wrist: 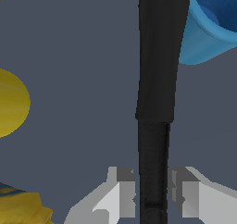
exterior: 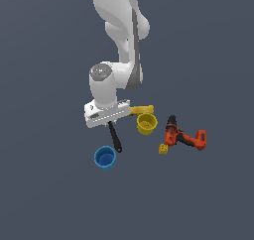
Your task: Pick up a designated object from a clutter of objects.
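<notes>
— Grey fingers (wrist: 121, 195) of the gripper (wrist: 152, 197) sit on either side of the black spatula (wrist: 156, 79), pressed against its handle.

— So it's clamped?

— Looks so. In the exterior view the spatula (exterior: 114, 137) pokes out beneath the gripper (exterior: 110, 122), between the blue cup (exterior: 104, 157) and the yellow cup (exterior: 147, 123). The drill (exterior: 184, 136) lies farther toward that view's right.

White glossy arm (exterior: 119, 26) w/ dark grey seam strip, grey joint cap, light-grey blocky fingers (wrist: 121, 195)
</notes>
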You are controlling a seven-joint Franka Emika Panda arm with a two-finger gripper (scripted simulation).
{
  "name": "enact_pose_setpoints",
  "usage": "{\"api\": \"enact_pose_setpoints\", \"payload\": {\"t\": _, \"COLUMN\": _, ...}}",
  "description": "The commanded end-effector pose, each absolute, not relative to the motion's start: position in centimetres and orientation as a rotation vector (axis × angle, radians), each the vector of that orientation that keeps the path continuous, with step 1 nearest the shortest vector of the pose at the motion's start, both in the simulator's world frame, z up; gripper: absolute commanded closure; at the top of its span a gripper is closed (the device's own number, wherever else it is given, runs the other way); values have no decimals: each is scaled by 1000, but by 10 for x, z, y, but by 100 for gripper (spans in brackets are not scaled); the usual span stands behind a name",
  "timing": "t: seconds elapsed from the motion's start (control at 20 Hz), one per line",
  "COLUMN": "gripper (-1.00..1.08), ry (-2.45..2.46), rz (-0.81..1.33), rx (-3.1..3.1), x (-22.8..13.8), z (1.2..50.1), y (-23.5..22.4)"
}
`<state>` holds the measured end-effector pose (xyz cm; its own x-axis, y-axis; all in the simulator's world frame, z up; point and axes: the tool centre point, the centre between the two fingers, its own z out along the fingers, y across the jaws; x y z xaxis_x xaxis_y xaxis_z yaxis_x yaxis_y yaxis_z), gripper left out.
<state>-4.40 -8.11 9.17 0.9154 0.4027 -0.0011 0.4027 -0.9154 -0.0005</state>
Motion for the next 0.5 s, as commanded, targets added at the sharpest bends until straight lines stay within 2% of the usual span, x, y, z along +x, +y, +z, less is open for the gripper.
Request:
{"api": "enact_pose_setpoints", "payload": {"t": 0.0, "gripper": 108, "ry": -647, "rz": -1, "rx": -3074, "x": -44, "z": 115, "y": -88}}
{"api": "enact_pose_setpoints", "payload": {"t": 0.45, "gripper": 108, "ry": -647, "rz": -2, "rx": -3073, "x": -47, "z": 206, "y": -115}}
